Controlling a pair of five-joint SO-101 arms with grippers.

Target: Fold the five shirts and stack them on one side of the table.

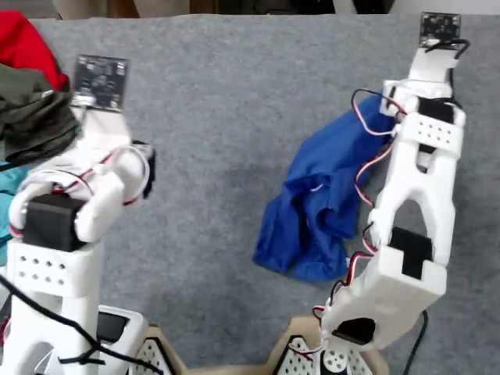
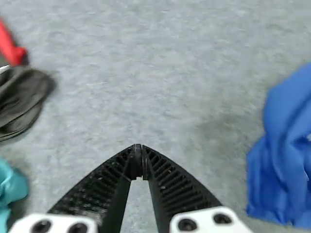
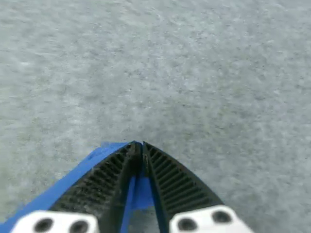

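A crumpled blue shirt (image 1: pixel 316 205) lies on the grey table (image 1: pixel 234 94), right of centre, its upper end lifted toward the right arm's wrist. My right gripper (image 3: pixel 138 144) is shut on a fold of the blue shirt (image 3: pixel 73 179), well above the table. My left gripper (image 2: pixel 137 148) is shut with nothing in it, high over bare felt at the left. From the left wrist, the blue shirt (image 2: pixel 286 155) hangs off to one side. A red shirt (image 1: pixel 23 39), a dark olive shirt (image 1: pixel 35 117) and a teal shirt (image 1: pixel 8 191) are heaped at the table's left edge.
Bare grey felt stretches across the middle and the far side of the table. Both arm bases (image 1: pixel 312 359) stand at the near edge. The heap's dark shirt (image 2: pixel 19 102), red shirt (image 2: pixel 12 46) and teal shirt (image 2: pixel 9 189) lie close beside the left gripper.
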